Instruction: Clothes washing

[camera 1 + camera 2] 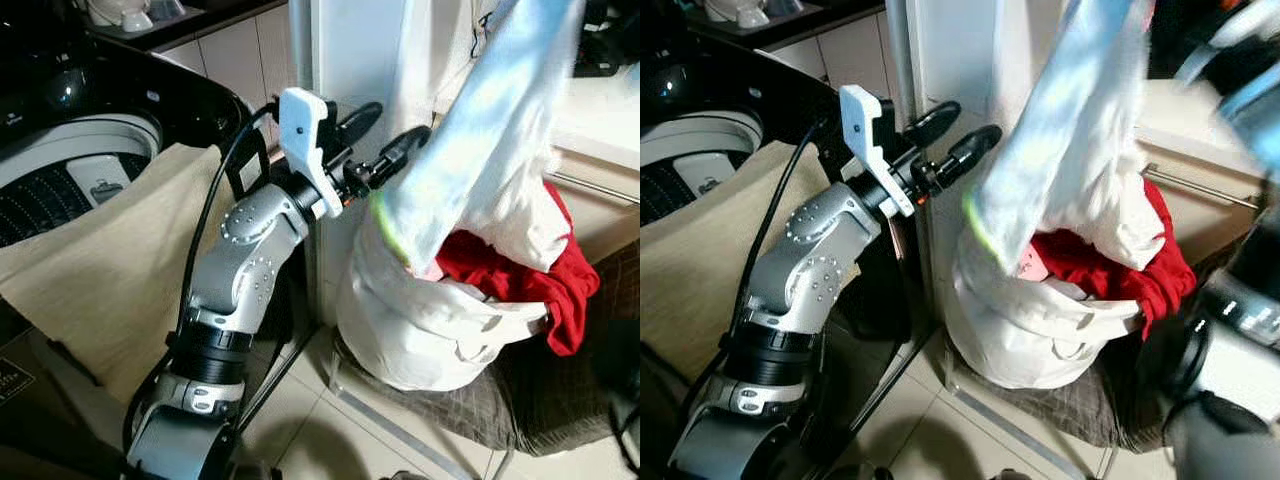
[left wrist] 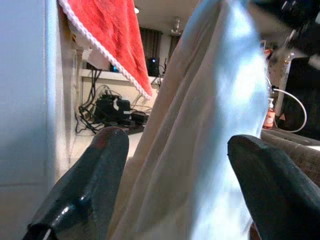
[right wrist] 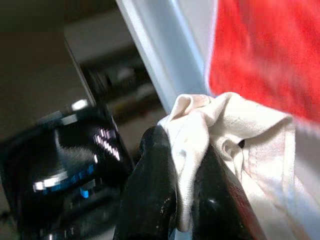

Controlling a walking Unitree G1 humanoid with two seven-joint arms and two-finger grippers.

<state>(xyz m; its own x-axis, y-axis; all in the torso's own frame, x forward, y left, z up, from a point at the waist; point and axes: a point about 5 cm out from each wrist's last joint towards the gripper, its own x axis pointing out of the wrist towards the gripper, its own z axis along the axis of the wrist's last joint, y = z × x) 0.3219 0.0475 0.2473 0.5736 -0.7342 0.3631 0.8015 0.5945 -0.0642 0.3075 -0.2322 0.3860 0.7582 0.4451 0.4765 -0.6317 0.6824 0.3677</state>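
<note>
Pale blue-white garment (image 1: 480,130) — hanging stretched above white laundry bag (image 1: 420,320) — red cloth (image 1: 520,275) inside.

Pale tiled floor (image 1: 300,420), white pillar (image 1: 345,60), tiled wall (image 1: 235,50) (cream tiles)

Indoor light is even and fairly bright in the head views, where the raised pale cloth (image 1: 500,120) is smeared by motion blur. The washing machine (image 1: 70,120) shows small glare spots. The right wrist view is dim and soft, its background out of focus.
</note>
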